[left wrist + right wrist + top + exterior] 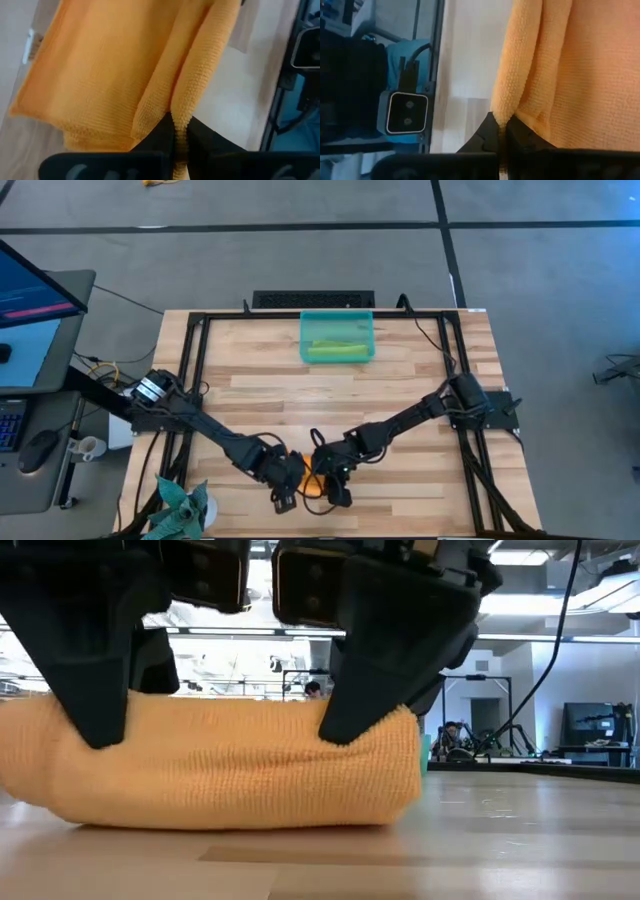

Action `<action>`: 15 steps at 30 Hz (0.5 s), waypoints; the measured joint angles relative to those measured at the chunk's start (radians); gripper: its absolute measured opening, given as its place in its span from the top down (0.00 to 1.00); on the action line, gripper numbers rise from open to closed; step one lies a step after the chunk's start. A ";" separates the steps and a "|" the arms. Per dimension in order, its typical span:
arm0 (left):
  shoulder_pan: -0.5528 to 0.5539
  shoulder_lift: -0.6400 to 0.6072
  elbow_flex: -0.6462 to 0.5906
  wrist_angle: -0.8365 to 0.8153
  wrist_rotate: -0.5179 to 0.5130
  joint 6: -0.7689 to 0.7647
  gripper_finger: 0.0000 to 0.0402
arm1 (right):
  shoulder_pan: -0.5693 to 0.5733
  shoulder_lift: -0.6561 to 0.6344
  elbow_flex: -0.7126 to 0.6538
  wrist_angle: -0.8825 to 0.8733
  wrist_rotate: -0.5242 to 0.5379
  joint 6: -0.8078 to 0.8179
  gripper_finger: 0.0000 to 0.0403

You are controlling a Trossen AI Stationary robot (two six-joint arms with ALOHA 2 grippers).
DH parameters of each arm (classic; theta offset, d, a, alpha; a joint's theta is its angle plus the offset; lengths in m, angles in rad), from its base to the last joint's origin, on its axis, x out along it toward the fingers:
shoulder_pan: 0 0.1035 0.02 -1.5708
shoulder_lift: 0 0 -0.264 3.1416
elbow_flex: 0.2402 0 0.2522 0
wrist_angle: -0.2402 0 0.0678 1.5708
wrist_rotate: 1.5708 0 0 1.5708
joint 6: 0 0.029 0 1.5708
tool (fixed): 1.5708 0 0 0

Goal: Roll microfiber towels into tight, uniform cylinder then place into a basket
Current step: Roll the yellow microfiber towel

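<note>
Wrist views show both grippers [179, 131] [502, 131] pinching the orange towel's [230, 765] folds, hidden overhead.

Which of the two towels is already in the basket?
The lime green towel, rolled and lying inside the teal basket at the table's far edge. The orange towel is at the near edge, pinched by both grippers.

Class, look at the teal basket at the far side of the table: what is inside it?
Inside the basket lies a rolled green towel along its near wall. The rest of the floor looks bare. Whatever is under the roll is covered.
</note>
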 joint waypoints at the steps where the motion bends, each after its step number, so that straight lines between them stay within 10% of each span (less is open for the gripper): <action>1: 0.002 0.001 0.000 -0.003 0.000 -0.006 0.97 | -0.005 0.003 0.000 0.000 -0.004 0.012 0.96; 15: 0.006 0.041 -0.002 -0.018 -0.013 -0.036 0.97 | -0.111 0.020 -0.065 0.022 -0.056 0.246 0.95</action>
